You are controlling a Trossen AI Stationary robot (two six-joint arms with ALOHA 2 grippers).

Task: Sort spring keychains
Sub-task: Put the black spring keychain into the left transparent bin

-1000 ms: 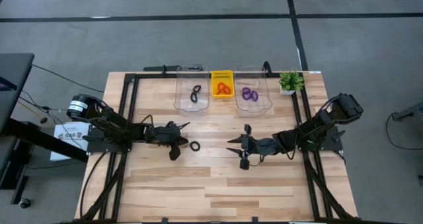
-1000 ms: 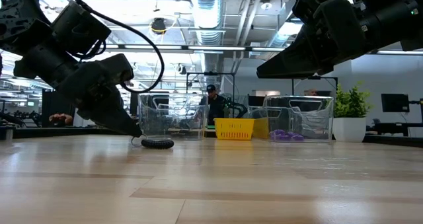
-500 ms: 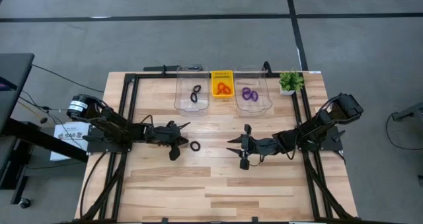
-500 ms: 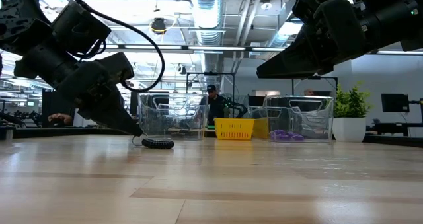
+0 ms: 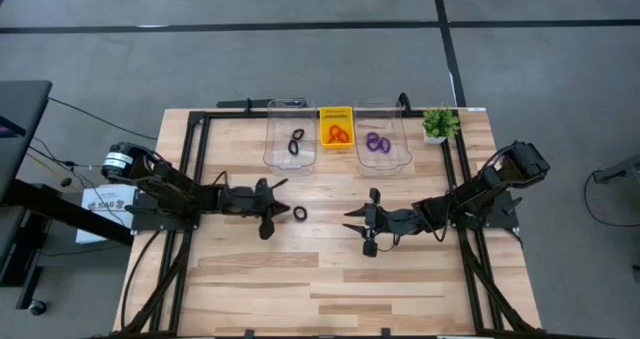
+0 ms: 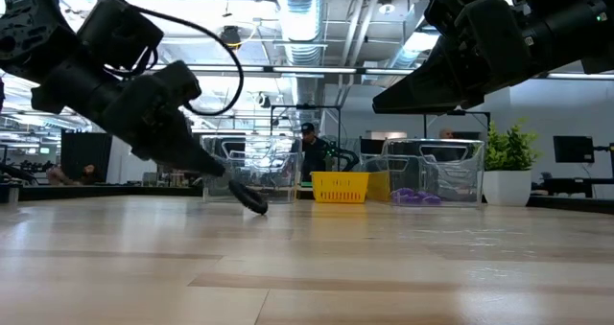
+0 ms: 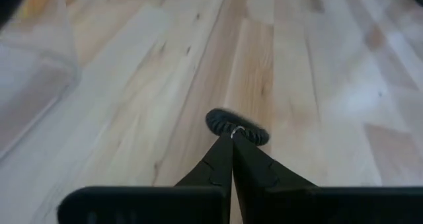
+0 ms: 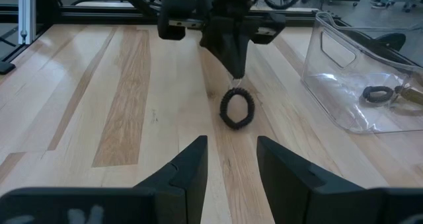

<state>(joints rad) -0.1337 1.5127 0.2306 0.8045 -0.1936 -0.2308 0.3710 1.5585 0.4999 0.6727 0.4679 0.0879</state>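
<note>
**A:** From above, where's the small black coiled spring keychain (image 5: 300, 213)?

**B:** Mid-table, at my left gripper (image 5: 287, 211), short of the clear plastic bin (image 5: 290, 160).

**A:** At table height?

**B:** It dangles off the wooden table (image 6: 384, 267).

**A:** Your left wrist camera?

**B:** Fingers pressed together, pinching its little metal ring. It looks light and springy; that's the place to hold.

**A:** Right wrist?

**B:** My right gripper (image 8: 229, 159) is spread, empty.

left gripper (image 6: 233, 178): pinching small black coiled spring keychain (image 6: 252, 199), lifted off wooden worktop (image 6: 307, 267) | yellow plastic basket (image 6: 340, 187): far edge, between clear plastic bins (image 6: 434, 172)
</note>
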